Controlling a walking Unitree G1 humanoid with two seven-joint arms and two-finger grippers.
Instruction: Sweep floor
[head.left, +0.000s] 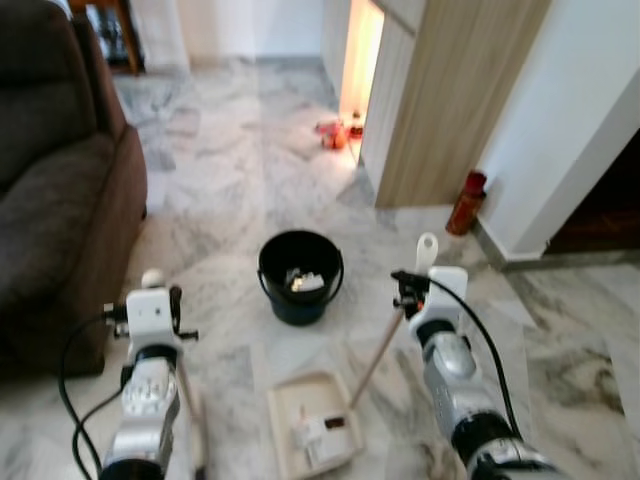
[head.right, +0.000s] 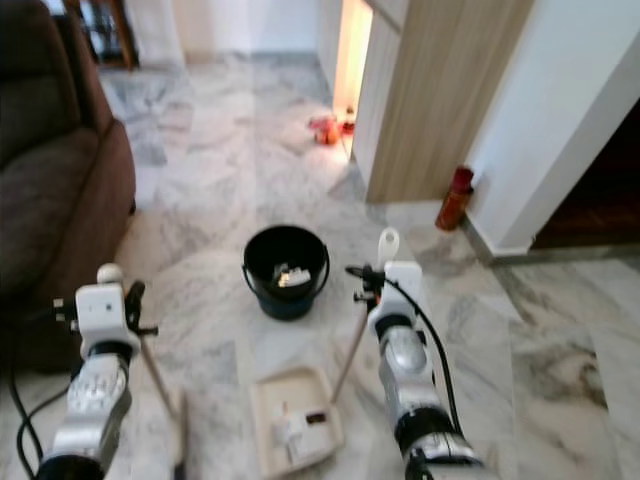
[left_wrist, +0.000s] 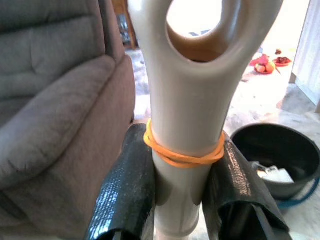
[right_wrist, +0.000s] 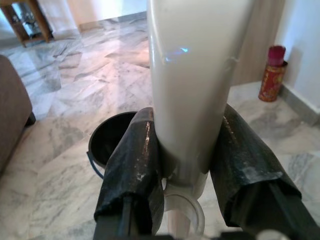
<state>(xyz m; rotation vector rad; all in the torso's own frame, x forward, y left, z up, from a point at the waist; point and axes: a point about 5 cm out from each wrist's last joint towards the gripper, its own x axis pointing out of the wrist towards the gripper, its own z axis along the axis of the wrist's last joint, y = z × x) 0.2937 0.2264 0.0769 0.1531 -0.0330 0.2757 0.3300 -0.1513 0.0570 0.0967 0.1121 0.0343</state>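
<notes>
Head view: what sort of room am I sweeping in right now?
Most likely a home living room. A brown sofa stands on the robot's left, the floor is polished marble tile, and a wood-panelled partition stands ahead beside a lit doorway.

Warm glare floods the doorway; head views slightly soft, perhaps motion-blurred.
</notes>
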